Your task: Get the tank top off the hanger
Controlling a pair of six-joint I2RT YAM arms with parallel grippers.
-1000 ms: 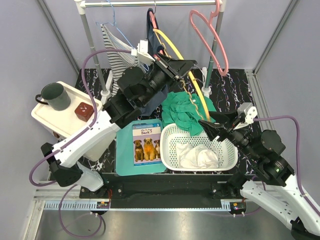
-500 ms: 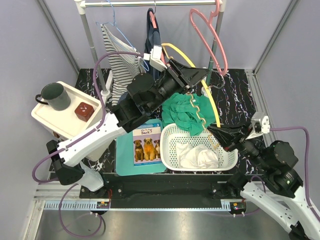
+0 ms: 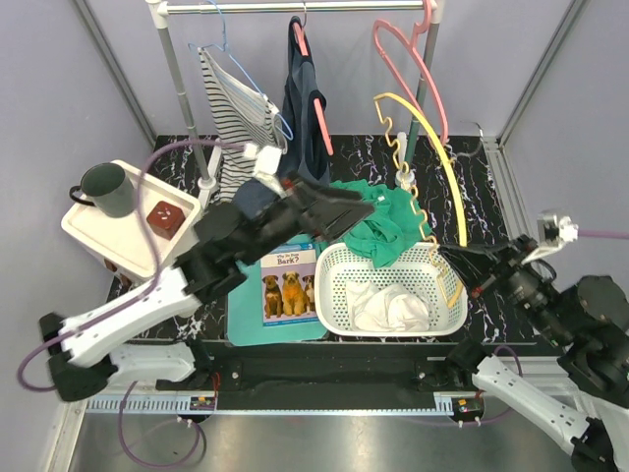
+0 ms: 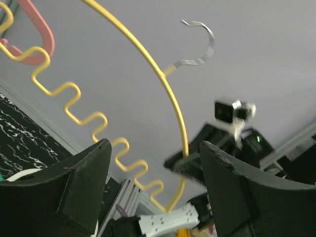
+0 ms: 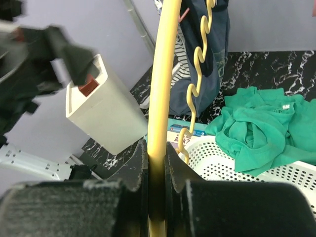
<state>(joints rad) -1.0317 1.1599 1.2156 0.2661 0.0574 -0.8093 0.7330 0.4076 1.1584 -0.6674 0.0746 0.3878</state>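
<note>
With the right gripper (image 3: 464, 264) pinched tight on the thin wire of the yellow hanger (image 3: 434, 157), hold that pinch firm and do not twist. With the left gripper (image 3: 359, 208) spread wide and holding nothing, keep it high over the green tank top (image 3: 388, 224).

Look at the tank top first. Lies in a heap, off the hanger, partly on the dark table (image 3: 462, 167) and partly over the back rim of the white basket (image 3: 329, 285). Cannot find any strap looped on the yellow wire in either wrist view, so likely free. Check anyway before pulling far.

Next, most likely, take the hanger away and put it down. Lift slowly and straight. Mind the wavy bottom bar (image 5: 200, 64), since those bumps can catch cloth. Mind the low end too, high over the basket's right end, where the holes could snag it if it dips. Watch the silver hook (image 4: 200, 47) at the top as well.

Keep the open left fingers ready to press the tank top down if it starts to rise with the wire.

Steer well away from the pink hanger (image 3: 428, 88), the dark top (image 3: 300, 118) and the striped top (image 3: 231, 108) on the rack (image 3: 295, 6) behind. Leave alone the white cloth (image 3: 388, 307) inside the basket and the dog book (image 3: 287, 283) beside it.
</note>
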